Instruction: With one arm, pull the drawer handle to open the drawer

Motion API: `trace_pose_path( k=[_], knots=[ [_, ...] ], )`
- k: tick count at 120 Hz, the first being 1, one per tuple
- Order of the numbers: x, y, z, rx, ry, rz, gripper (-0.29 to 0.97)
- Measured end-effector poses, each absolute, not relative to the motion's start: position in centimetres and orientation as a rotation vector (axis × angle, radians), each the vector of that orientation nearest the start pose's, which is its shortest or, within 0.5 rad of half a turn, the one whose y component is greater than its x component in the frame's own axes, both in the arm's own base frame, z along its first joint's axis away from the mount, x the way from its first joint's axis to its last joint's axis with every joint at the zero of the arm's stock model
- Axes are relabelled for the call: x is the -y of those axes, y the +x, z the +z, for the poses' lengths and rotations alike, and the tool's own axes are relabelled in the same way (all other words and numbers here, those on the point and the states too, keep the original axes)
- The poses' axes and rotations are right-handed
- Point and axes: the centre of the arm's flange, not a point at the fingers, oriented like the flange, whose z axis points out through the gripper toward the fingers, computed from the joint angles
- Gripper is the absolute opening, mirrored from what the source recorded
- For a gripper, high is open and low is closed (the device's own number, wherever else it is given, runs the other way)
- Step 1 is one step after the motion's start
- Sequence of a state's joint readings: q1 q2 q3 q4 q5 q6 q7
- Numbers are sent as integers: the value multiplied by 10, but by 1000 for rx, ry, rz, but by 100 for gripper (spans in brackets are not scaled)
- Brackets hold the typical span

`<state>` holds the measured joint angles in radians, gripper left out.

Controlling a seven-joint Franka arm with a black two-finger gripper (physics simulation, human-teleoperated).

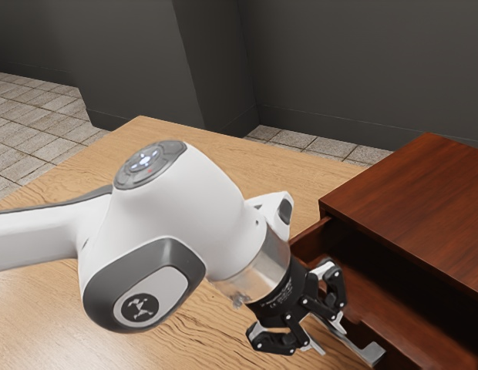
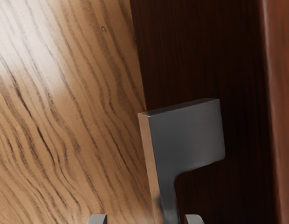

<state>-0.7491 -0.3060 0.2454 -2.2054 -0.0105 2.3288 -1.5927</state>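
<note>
Dark grey walls (image 1: pixel 339 54) and a tiled floor (image 1: pixel 38 108) were seen behind a light wooden table (image 1: pixel 223 154). On the table, at the exterior view's right, a dark red-brown wooden cabinet (image 1: pixel 424 193) was placed. Its drawer (image 1: pixel 408 316) was seen drawn partly out, with a dark opening visible under the cabinet's top. A grey metal handle (image 1: pixel 355 343) was fixed on the drawer front and stood out toward the arm. The black gripper (image 1: pixel 312 320) was held low at this handle. In the wrist view the handle (image 2: pixel 186 135) was shown against the drawer front (image 2: pixel 205 56), with its stem between the two fingertips (image 2: pixel 98 219). The fingers were spread: one was close beside the stem, while a clear gap was left at the other, so the handle was not clamped.
</note>
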Motion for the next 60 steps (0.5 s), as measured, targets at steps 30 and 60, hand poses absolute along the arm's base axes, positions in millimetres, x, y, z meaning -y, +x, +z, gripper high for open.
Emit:
trace_pose_path(
  k=[30,60],
  knots=[
    [235,436,548,1842,-3033,-248,12],
    [237,428,549,1831,-3048,-245,11]
  ],
)
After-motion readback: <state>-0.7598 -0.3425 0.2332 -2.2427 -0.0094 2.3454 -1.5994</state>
